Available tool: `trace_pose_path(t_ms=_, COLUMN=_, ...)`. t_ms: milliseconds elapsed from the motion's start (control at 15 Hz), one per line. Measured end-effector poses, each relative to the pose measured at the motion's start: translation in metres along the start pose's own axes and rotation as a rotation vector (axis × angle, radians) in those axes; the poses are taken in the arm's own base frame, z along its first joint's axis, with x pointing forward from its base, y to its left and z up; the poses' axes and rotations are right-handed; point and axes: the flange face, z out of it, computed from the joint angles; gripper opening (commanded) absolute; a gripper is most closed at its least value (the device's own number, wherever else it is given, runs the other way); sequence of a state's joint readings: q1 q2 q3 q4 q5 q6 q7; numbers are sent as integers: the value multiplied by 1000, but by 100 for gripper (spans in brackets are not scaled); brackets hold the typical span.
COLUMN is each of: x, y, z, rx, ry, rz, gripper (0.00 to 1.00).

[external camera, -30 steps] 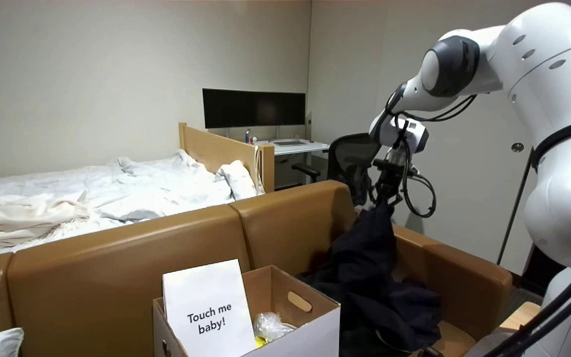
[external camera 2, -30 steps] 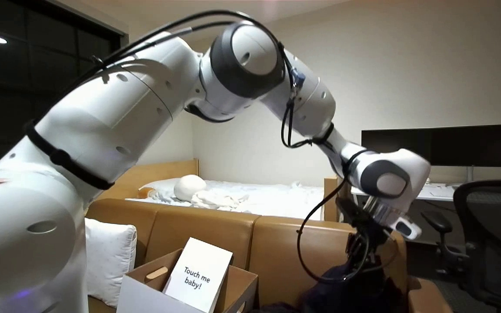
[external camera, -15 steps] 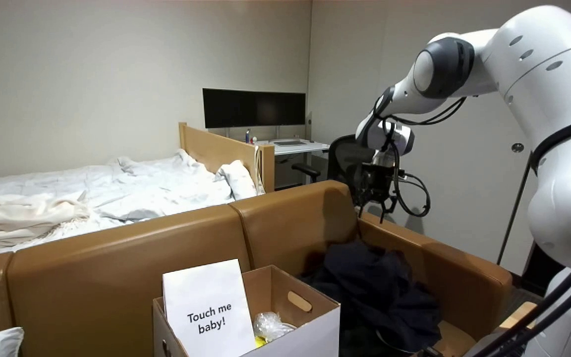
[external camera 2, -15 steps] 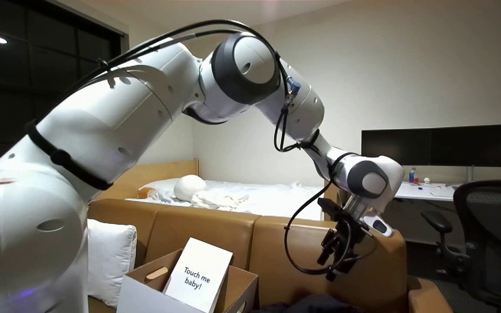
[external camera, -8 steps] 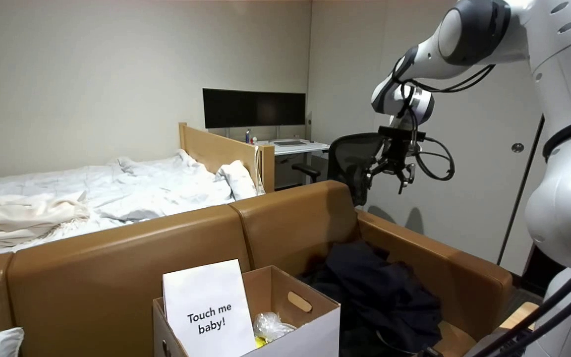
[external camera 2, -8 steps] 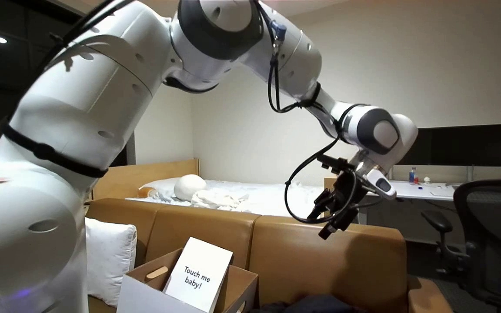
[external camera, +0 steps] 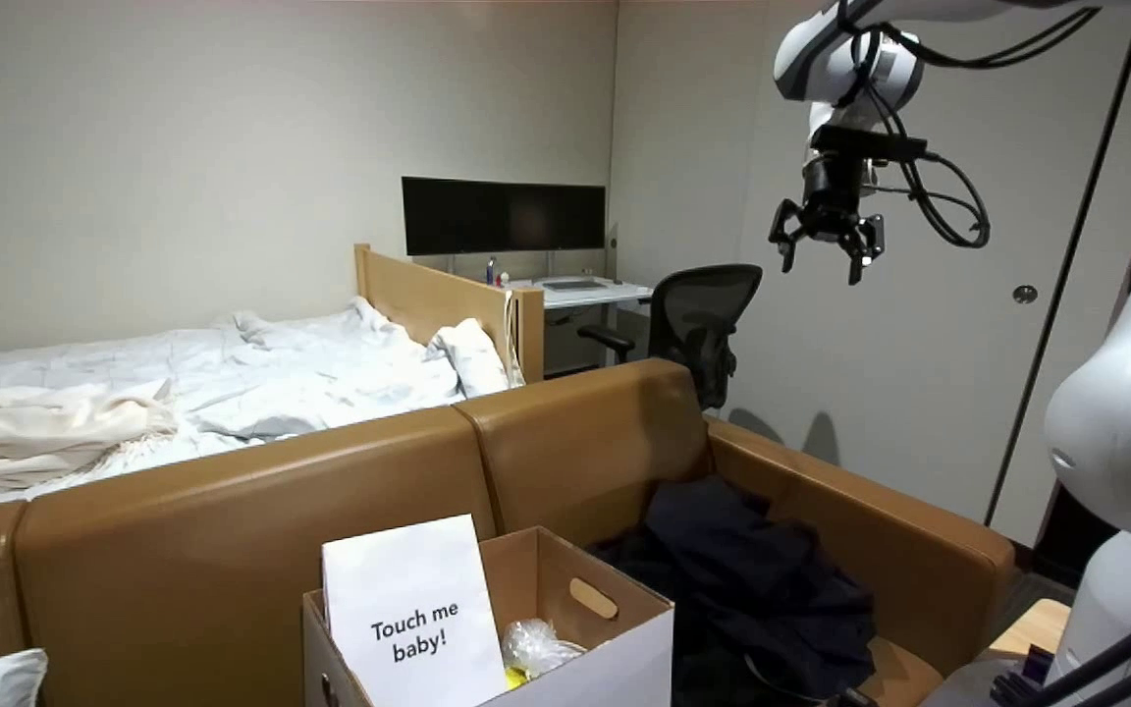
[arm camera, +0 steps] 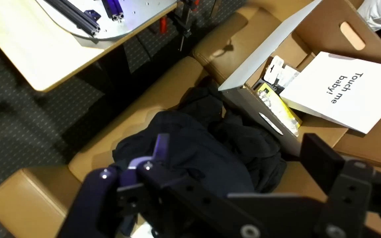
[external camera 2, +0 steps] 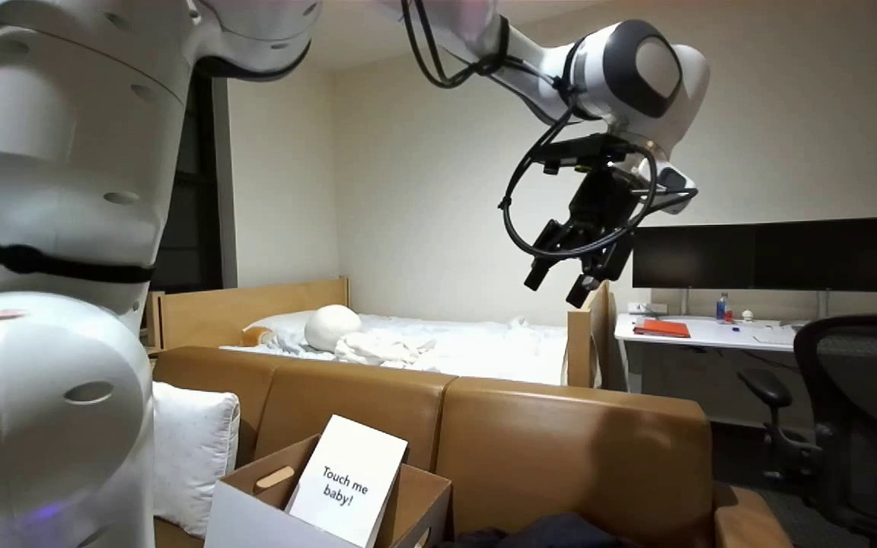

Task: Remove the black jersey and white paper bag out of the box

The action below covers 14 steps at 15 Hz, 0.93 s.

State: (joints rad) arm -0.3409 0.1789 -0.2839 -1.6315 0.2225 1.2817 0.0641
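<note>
Hanging high above the sofa (external camera: 261, 570) with the gripper (external camera: 822, 270) spread wide and grasping nothing. Seeing the black jersey (external camera: 772, 599) lying heaped on the seat, out of the box (external camera: 619, 663) and seemingly touching its end wall; judging that half of the job done. Seeing the white lettered parcel (external camera: 413, 609), presumably the task's paper bag, leaning inside the box with its top jutting over the rim; counting that half as pending. Risking most there: slipping off its flat face through closing out of line with its tilt, or knocking the rim through descending too near the wall. Possibly dragging or tipping the box, from pulling sideways on a likely yielding seat. Perhaps bringing up the yellow-and-clear pack (arm camera: 281, 111) too, from reaching too deep, or snagging the cable loop (external camera 2: 505, 203) on the parcel's raised corner through swinging in low. Looking down on smooth brown, leather-like upholstery, with dark dotted carpet (arm camera: 5, 132) and a wooden table (arm camera: 35, 48) off its front in the wrist view. Looking past the backrest at a bed (external camera: 443, 299) dressed in rumpled white, a desk (external camera 2: 720, 335) with a wide dark monitor (external camera: 502, 214), a mesh-backed chair (external camera: 708, 302) and a plain pale room wall (external camera: 232, 147)
</note>
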Motion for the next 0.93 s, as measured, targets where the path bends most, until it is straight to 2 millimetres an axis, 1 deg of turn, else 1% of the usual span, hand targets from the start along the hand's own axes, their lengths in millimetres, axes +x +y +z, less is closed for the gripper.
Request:
trace_pose_path(t_ms=67, x=-6, y=-16, z=-4, rx=-6, ry=42, rz=-39, gripper=100)
trace_pose_path(t_ms=133, x=-7, y=-32, z=-4, rx=-10, ry=92, rz=-75, gripper=100)
trace_pose_path(t_ms=267, x=2, y=-63, z=7, rx=-19, ry=193, rz=-135, gripper=100)
trace_pose_path(t_ms=400, x=14, y=-94, z=30, rx=-23, ry=262, rz=-182, gripper=100)
trace_pose_path(t_ms=533, x=18, y=-125, z=58, rx=-17, ry=284, rz=-229, gripper=100)
trace_pose_path(t_ms=733, x=7, y=-174, z=106, rx=1, ry=241, rz=-300, gripper=100)
trace_pose_path(t_ms=800, x=3, y=-184, z=117, rx=-3, ry=222, rz=-315, gripper=100)
trace_pose_path(t_ms=867, x=0, y=-189, z=121, rx=-7, ry=215, rz=-322, gripper=100)
trace_pose_path(t_ms=933, x=0, y=-190, z=122, rx=-8, ry=214, rz=-324, gripper=100)
